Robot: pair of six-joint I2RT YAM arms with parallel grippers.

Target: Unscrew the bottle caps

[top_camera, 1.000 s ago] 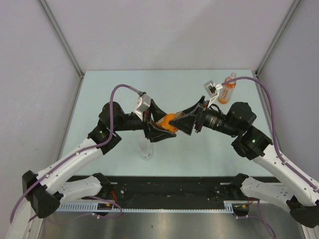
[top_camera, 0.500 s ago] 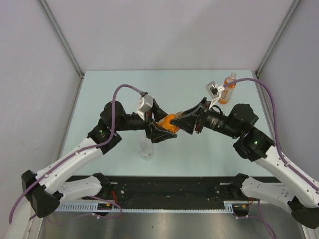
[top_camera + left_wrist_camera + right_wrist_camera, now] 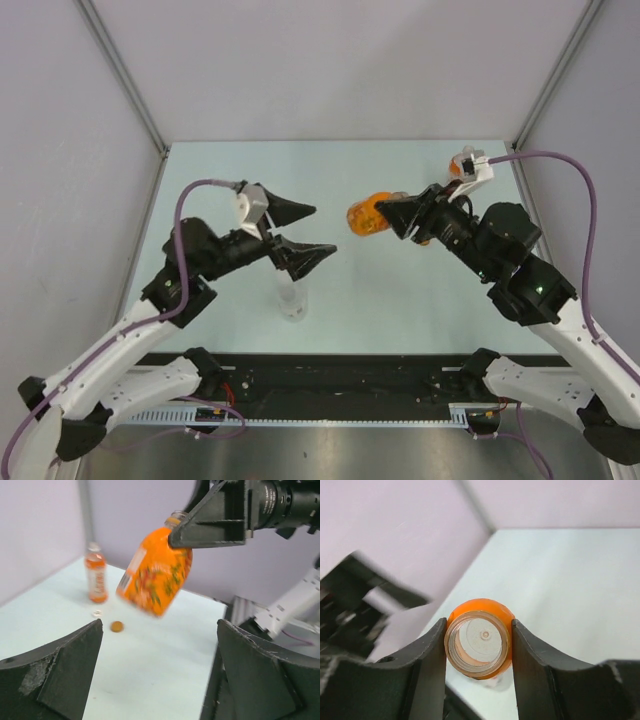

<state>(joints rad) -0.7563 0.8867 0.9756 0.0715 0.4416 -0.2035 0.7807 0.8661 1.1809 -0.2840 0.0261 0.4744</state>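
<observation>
Room lies between the wide-spread left hand (image 3: 323, 230) and the right hand (image 3: 392, 214) clamping the squat orange bottle (image 3: 364, 216).

The left arm (image 3: 190, 262) and right arm (image 3: 510, 240) are built of white lower links and black joints. A purple cable (image 3: 205, 184) is routed along each. Black wedge-shaped fingers (image 3: 70, 675) are fitted, scuffed grey at the edges.

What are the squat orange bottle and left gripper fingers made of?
The squat orange bottle: likely plastic, translucent and glossy; clear rim at its open mouth. The left gripper fingers: probably hard plastic, matte black; whitish scuffs on the edges.
</observation>
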